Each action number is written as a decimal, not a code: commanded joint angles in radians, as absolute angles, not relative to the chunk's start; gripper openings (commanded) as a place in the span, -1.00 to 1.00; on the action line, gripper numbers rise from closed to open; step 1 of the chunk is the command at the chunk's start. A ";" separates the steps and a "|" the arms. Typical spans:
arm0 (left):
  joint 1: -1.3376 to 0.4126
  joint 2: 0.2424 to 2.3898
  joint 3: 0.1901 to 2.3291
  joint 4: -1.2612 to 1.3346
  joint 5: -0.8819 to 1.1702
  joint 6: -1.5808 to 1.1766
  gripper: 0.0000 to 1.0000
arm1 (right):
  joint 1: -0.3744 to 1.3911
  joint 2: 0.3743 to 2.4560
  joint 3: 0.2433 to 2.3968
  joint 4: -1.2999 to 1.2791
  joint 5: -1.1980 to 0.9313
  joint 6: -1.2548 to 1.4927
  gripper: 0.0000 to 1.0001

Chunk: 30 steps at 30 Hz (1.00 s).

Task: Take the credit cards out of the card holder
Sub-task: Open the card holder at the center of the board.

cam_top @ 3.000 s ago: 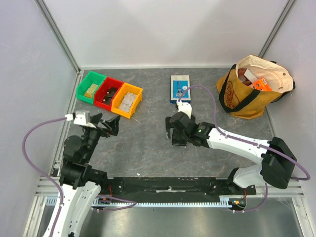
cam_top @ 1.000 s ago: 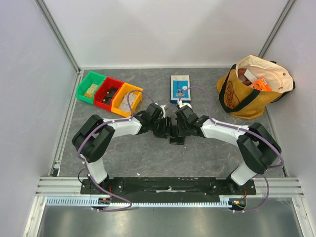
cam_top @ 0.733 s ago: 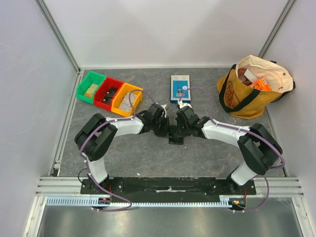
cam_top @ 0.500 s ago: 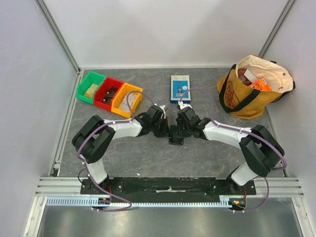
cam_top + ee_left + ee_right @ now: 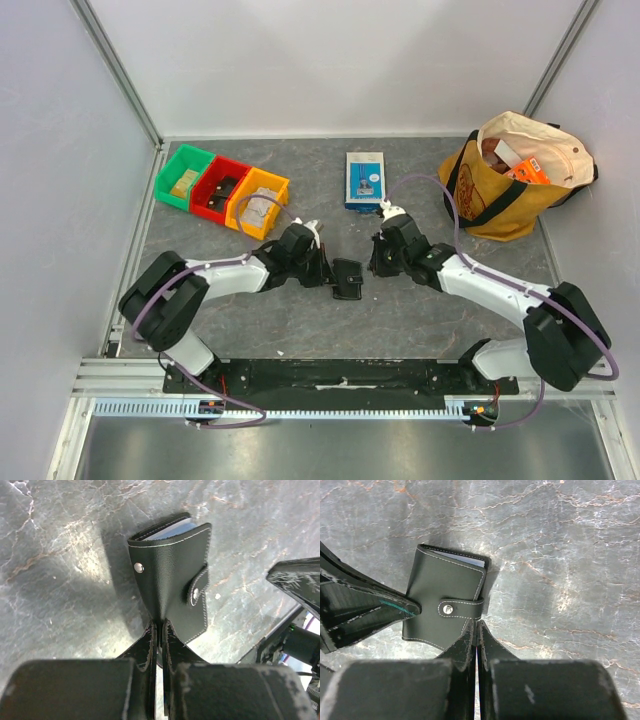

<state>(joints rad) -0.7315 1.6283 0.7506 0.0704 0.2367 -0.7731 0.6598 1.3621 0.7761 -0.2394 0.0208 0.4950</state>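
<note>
— So, where is the card holder (image 5: 170,575) against the left hand (image 5: 160,625)?

— Right at its tips, running away from them. The left hand is drawn in to a thin slit, and the holder's near edge goes in between the two fingers. It looks nipped there.

— Is the holder open?

— No, it is folded, with its strap (image 5: 199,587) snapped across the cover. Seen from the left hand, the strap sits on the right side of the cover, and the open end points away from the hand.

— And the credit cards (image 5: 167,529)?

— Only a pale bluish band shows in that far end, inside the black cover. I cannot tell one card from another.

— What about the right hand (image 5: 476,625)?

— Pressed fully together, with nothing between the fingers. From it, the holder lies ahead and to the left, the strap's end just beside the tips. Whether they touch it I cannot tell.

— So the hands face each other?

— Yes. From overhead the holder is between them on the grey worktop (image 5: 420,310), against the left hand's tips and a little off the right hand's.

— Does it lie flat?

— From the right hand it seems to. From the left a broad shadow falls beside it, so I cannot tell if the nipped edge is raised.
</note>
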 commanded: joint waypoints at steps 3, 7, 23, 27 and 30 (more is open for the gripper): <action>-0.729 1.470 0.756 0.069 0.221 -0.790 -0.96 | 0.660 1.282 0.749 -0.187 -0.067 0.485 -0.74; -0.735 1.422 0.756 0.046 0.192 -0.788 -0.96 | 0.669 1.252 0.761 -0.167 -0.097 0.466 -0.02; -0.785 1.365 0.810 -0.069 0.081 -0.750 -0.96 | 0.764 1.365 0.811 -0.092 -0.089 0.439 0.04; -0.799 1.351 0.819 -0.081 0.072 -0.746 -0.97 | 0.769 1.394 0.810 -0.068 -0.101 0.443 0.02; -0.808 1.344 0.827 -0.084 0.069 -0.742 -0.96 | 0.770 1.408 0.811 -0.058 -0.101 0.446 0.02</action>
<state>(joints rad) -0.7937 1.3861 0.7784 -0.1013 0.0933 -0.7673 0.7631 1.3922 0.7715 -0.1116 -0.0929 0.4522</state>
